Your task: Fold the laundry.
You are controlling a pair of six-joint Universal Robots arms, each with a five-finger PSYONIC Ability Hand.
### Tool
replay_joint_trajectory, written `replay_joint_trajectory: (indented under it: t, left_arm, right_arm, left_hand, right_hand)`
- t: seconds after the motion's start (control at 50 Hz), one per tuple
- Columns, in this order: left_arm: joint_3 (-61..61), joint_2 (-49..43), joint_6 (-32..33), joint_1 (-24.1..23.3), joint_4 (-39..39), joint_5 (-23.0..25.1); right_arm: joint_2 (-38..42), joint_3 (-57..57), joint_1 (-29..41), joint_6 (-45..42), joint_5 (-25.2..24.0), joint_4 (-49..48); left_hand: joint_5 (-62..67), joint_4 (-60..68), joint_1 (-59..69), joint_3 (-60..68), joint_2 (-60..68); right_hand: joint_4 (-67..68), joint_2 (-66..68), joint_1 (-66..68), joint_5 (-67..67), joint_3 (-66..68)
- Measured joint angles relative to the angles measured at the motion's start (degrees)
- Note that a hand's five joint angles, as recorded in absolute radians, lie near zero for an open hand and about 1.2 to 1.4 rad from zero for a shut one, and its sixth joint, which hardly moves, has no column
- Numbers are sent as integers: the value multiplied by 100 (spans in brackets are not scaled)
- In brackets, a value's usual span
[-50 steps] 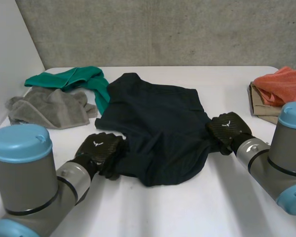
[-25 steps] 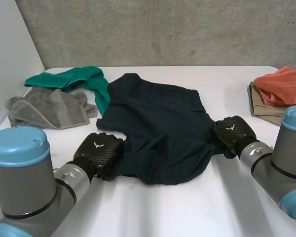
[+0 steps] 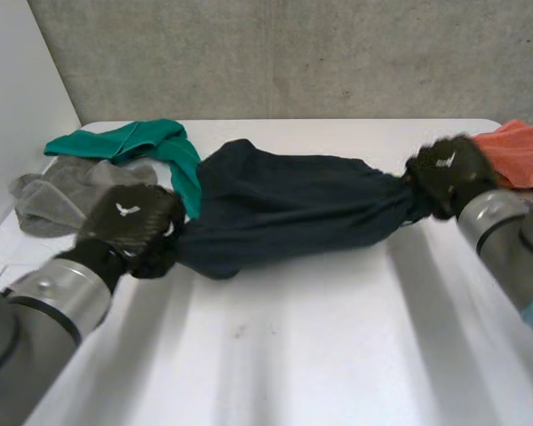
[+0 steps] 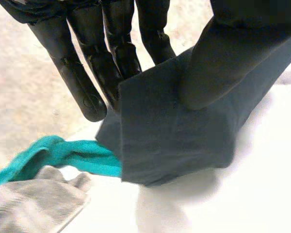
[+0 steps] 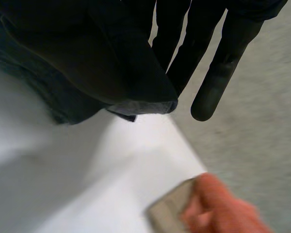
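Since a second ago both hands have risen and drawn apart. The navy garment (image 3: 284,209), then spread flat on the worktop (image 3: 293,355), now stretches as a bunched band between them.

In the head view the left hand (image 3: 129,226) and the right hand (image 3: 449,170) turn only their backs to the camera, and the wrist views disclose the grips. In the left wrist view the thumb (image 4: 233,53) presses a folded corner of the garment against straight fingers (image 4: 82,82). In the right wrist view the other end is gathered at the palm, nipped beside long straight fingers (image 5: 218,82).

The cloth is dark and creased lengthwise, its lower edge low over the worktop. The left hand is nearer, the right hand farther back.

Beyond, a green cloth (image 3: 129,140) touches a grey cloth (image 3: 53,191). An orange cloth (image 3: 524,151) lies against a tan cloth (image 5: 167,211) by the right hand.
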Motion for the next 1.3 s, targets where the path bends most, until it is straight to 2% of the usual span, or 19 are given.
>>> replay_joint_trajectory:
  t: [0.16,0.36,0.48,0.6,0.68,0.78,0.92,0.98,1.12,1.2,1.3]
  left_arm:
    - [-27,285,-45,207,-242,11]
    - [-66,-202,-52,39,-290,15]
    - [145,-372,-1,-14,-363,1]
    - [553,263,18,24,-552,2]
    - [1080,1019,-9,71,-637,-1]
    - [1702,1646,-37,76,-829,-9]
    - [2251,2014,-48,89,-1115,-17]
    - [2275,1783,-46,91,-1150,-19]
    - [2258,394,-33,78,-1020,-18]
    - [2543,-755,-12,30,-626,-30]
    - [3272,-1886,-1,-60,125,-59]
  right_arm:
    - [22,-740,79,-105,227,279]
    - [1266,-1498,461,-566,351,532]
    - [1375,-1619,521,-722,510,891]
    - [398,-1506,457,-724,542,1303]
    - [-786,-1540,436,-757,559,1564]
    - [-1829,-1759,418,-793,563,2053]
    - [-2515,-2029,390,-808,550,2696]
    - [-2407,-2035,352,-807,530,2792]
    - [-1281,-1999,233,-773,503,2742]
    - [-341,-2105,232,-744,526,2466]
    - [551,-2433,259,-647,608,1581]
  left_hand:
    - [46,1,0,10,0]
    - [150,3,0,27,13]
    - [150,3,0,27,13]
    - [150,4,0,27,14]
    - [150,9,0,29,15]
    - [150,24,0,31,16]
    - [150,24,0,31,16]
    - [150,24,0,31,16]
    - [150,25,0,32,17]
    - [150,25,0,33,18]
    - [150,26,0,35,22]
  right_hand:
    - [0,0,117,0,0]
    - [0,0,127,0,0]
    - [0,0,127,0,0]
    - [0,0,127,0,0]
    - [0,0,127,0,0]
    - [1,0,127,0,0]
    - [1,0,127,0,0]
    - [0,0,127,0,0]
    - [1,0,127,0,0]
    - [1,0,127,0,0]
    - [1,17,127,0,0]
